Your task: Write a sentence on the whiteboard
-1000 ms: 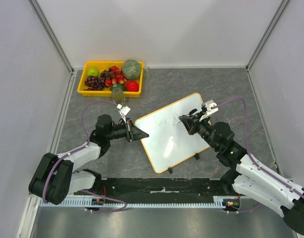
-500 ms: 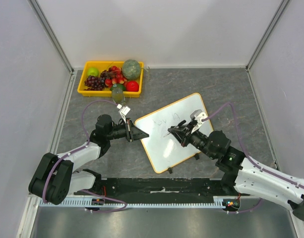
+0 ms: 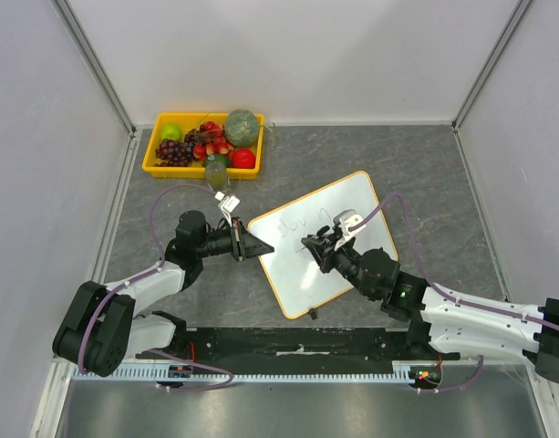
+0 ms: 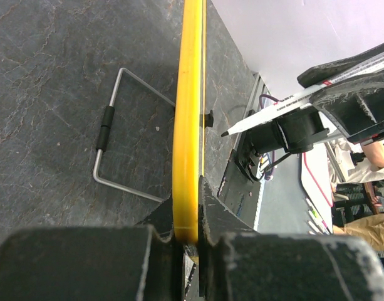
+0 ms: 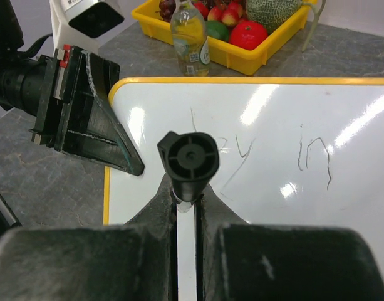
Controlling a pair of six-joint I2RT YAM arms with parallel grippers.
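Top external view: the flat white rectangular whiteboard with a thin orange-yellow frame (image 3: 297,274) lies at an angle in the middle of the grey stone-patterned table (image 3: 425,164), between the two arms. The sentence (image 3: 304,224), in thin dark handwritten strokes, runs along the board's far part. The right wrist view shows one line of it (image 5: 314,153), ending in "in".

The left gripper (image 3: 258,246) is clamped on the board's left edge. In the left wrist view its jaws (image 4: 186,229) pinch the yellow frame from both sides. The right gripper (image 3: 323,251) hovers over the board just below the writing, closed on a white marker with a dark tip (image 4: 273,113). The marker's round black end (image 5: 188,157) faces the right wrist camera.

Beyond the board's far left corner stands a small clear bottle (image 3: 215,171). Just behind it a yellow plastic tray (image 3: 156,167) holds fruit.
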